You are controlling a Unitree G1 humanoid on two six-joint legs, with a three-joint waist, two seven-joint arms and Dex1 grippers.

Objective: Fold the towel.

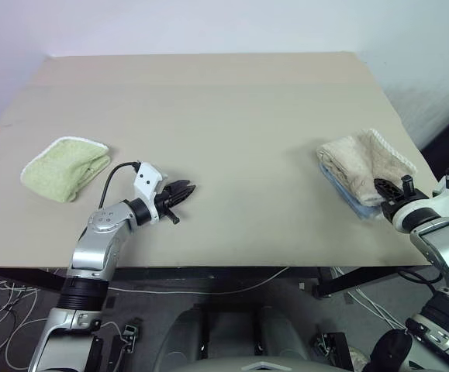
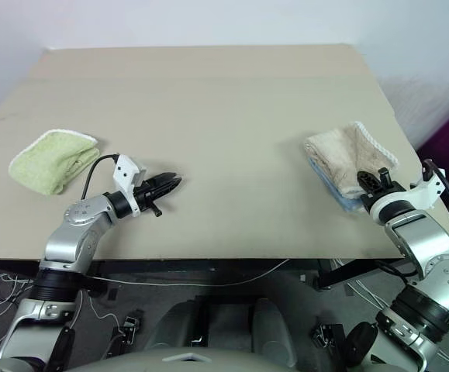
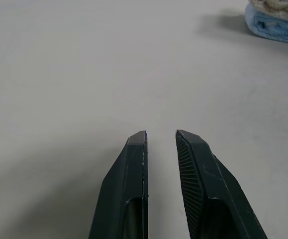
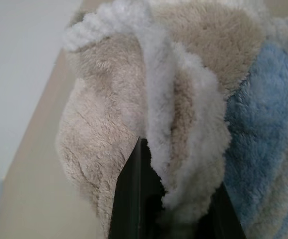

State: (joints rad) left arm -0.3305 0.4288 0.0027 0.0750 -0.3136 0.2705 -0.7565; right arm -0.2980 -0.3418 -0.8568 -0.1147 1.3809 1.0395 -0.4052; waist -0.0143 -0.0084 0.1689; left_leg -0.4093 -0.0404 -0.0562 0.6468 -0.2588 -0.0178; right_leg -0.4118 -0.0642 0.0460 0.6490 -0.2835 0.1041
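The towel [image 1: 367,163] is a beige terry cloth with white edging, lying folded in a bundle on a light-blue folded towel [image 1: 349,201] near the table's right edge. My right gripper [image 1: 391,187] is at the bundle's near end. In the right wrist view the jaws are nearly shut, with the towel's [image 4: 109,99] white corded fold pinched between them; one finger [image 4: 134,199] shows dark beside it. My left gripper [image 1: 187,188] hovers low over bare table at the front left, pointing right. Its jaws stand a little apart with nothing between them.
A small light-green folded towel [image 1: 65,167] lies at the table's left side. The tan table [image 1: 247,101] ends just right of the beige bundle. Cables hang below the front edge.
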